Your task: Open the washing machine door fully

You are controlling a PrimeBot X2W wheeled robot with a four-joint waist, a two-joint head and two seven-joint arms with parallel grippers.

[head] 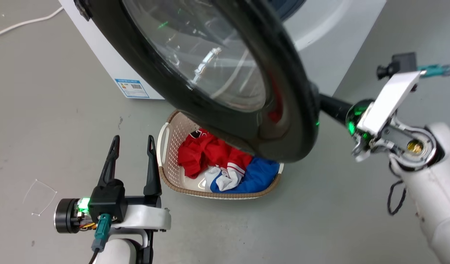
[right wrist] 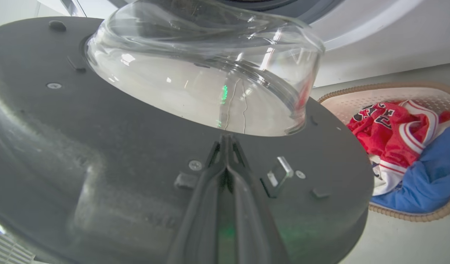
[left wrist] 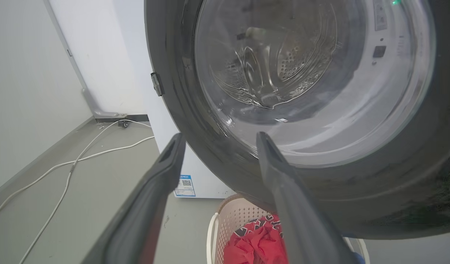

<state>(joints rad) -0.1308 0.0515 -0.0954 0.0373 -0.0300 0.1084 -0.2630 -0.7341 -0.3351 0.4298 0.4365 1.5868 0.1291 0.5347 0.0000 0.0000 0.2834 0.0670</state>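
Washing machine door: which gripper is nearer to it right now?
Right. The right gripper, shut, has its tips at the door inner face beside the glass bowl; the left gripper, open, hangs apart on the outer side, by the laundry basket.

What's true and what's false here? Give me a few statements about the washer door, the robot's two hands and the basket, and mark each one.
1. The very large round glossy black washing machine door stands open, angled away from the big white washing machine. True.
2. The left hand is clamped on the door's rim. False: it is open with its fingers apart, holding nothing and away from the door.
3. The right hand has its fingers together, tips at the door's inner face just below the clear glass bowl. True.
4. The beige perforated plastic basket on the floor is empty. False: it holds red, white and blue clothes.
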